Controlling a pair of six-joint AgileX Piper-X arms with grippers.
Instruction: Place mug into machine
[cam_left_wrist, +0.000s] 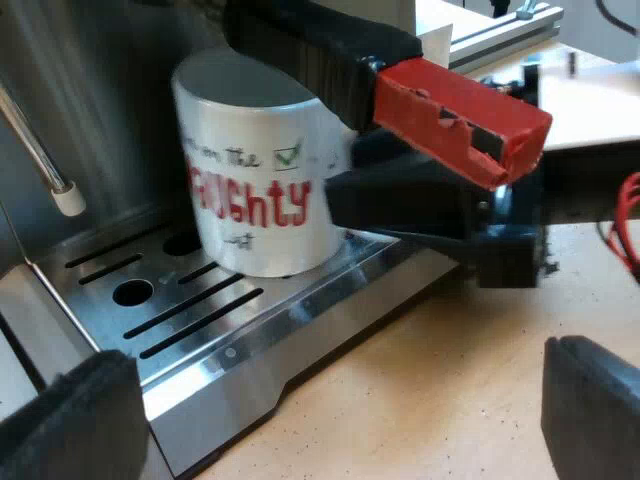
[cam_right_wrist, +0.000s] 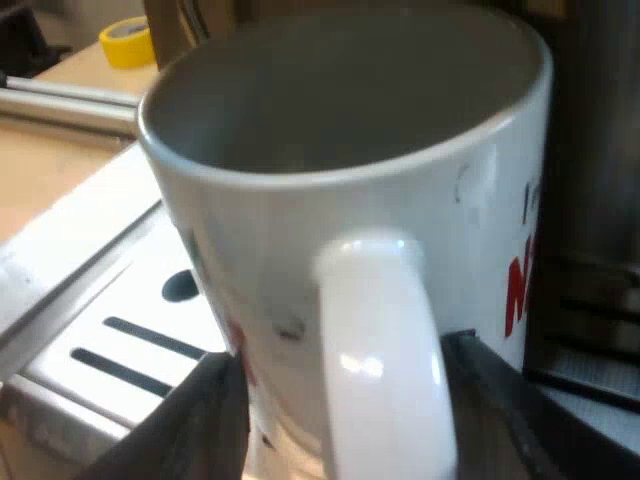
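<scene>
Mug (cam_left_wrist: 255, 190), red lettering partly legible as "UGhty" beneath "the", stands on drip tray (cam_left_wrist: 190, 330). Right gripper (cam_right_wrist: 345, 400) apart, astride mug's handle (cam_right_wrist: 385, 340); left gripper (cam_left_wrist: 330, 410) apart, empty.

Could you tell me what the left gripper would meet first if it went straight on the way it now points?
The left gripper would probably meet the drip tray's front edge first, with the mug standing beyond it; depth is unclear.
</scene>
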